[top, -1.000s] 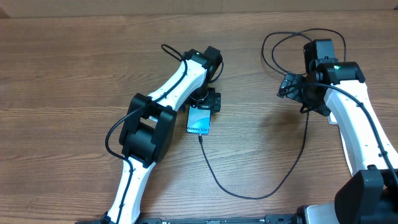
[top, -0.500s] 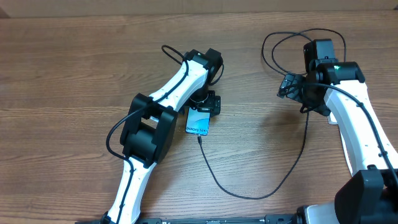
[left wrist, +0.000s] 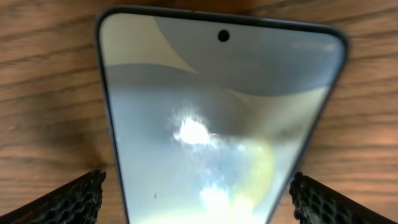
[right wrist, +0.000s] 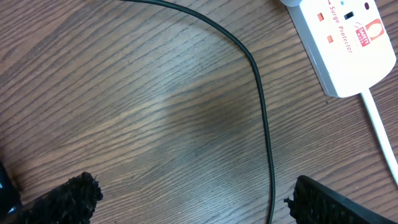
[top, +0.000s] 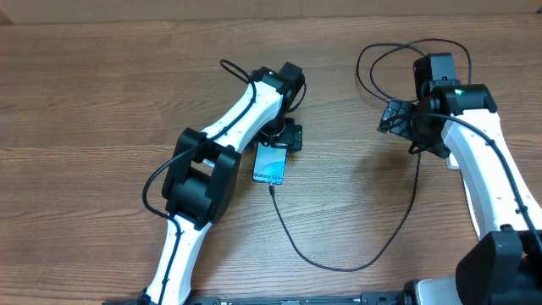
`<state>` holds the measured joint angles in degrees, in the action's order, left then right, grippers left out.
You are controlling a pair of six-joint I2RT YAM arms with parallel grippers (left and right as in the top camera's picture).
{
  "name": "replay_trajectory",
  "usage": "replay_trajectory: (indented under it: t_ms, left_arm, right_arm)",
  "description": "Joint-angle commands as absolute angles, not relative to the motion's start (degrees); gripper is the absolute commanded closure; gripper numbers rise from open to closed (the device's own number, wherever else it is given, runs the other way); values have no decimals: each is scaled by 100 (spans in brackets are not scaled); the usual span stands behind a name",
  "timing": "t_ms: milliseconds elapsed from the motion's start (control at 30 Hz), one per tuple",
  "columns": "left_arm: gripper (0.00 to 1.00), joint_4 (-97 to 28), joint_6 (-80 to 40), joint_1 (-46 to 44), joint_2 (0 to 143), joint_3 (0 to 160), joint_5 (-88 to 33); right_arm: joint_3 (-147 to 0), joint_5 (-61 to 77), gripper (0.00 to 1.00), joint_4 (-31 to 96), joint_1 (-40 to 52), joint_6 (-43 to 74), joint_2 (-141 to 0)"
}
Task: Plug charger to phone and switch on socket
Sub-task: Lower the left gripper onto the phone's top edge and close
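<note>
The phone (top: 271, 165) is seen lying flat near the middle of the table (top: 102, 102), screen up and lit. The left gripper (top: 280, 135) is held low over the phone's 12 o'clock end with its jaws spread wide. In the left wrist view the two fingertips (left wrist: 68, 202) are placed at 8 and 4 o'clock, either side of the phone; a strip of wood is visible between each and the phone's edge, and nothing is gripped.

The charger (top: 330, 266) is met by the phone's 6 o'clock edge at its tip; whether it is seated cannot be told. From there the cable is swept out toward 5 o'clock and up toward 2 o'clock.

The right gripper (top: 392, 117) is found at 2 o'clock from the phone, jaws wide apart and holding nothing, with bare wood and the passing cable between them. The socket (right wrist: 346, 37) is seen at 2 o'clock in the right wrist view, with its white cord (right wrist: 380, 127) trailing toward 5 o'clock.
</note>
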<state>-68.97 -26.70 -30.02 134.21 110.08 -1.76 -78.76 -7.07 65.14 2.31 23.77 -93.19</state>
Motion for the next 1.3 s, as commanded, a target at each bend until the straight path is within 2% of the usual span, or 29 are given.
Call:
replay_trajectory:
  t_ms: [0, 333, 700, 900, 1267]
  left_arm:
    - [0, -6879, -2751, -2991, 12908, 11008, -64]
    - [0, -6438, -3006, -3116, 12912, 10259, 126]
    - [1, -5343, -3006, -3116, 12912, 9321, 150]
    - [3, -5323, -3004, -3105, 12912, 9266, 399]
    - [0, -5315, -3004, -3105, 12912, 9266, 489]
  right_arm:
    - [-7983, -790, 0, 6477, 250, 2403, -9336]
    - [-7983, -790, 0, 6479, 250, 2403, -9336]
    - [-7983, -790, 0, 6479, 252, 2403, -9336]
    - [-7983, -790, 0, 6477, 252, 2403, -9336]
    - [-7983, -790, 0, 6479, 252, 2403, -9336]
